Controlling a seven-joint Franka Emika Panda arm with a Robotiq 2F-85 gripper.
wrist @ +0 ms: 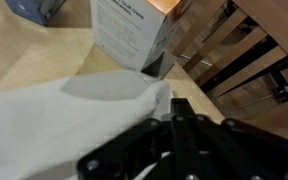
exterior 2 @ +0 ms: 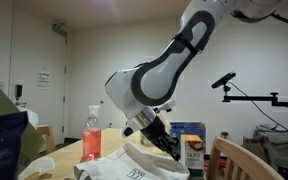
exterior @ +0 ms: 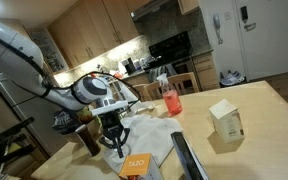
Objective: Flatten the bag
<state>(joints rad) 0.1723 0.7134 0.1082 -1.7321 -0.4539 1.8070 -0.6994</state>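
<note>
The large white crinkled bag lies on the wooden table, and it shows in both exterior views. In the wrist view the bag fills the lower left. My gripper points down at the bag's left end and also shows low over the bag's top edge. In the wrist view its fingers are together, with the tips at the bag's right edge. I see nothing pinched between them.
A red bottle stands behind the bag. A beige carton stands to the right. An orange box and a blue box lie near the front edge. A printed box and chair slats are close to the gripper.
</note>
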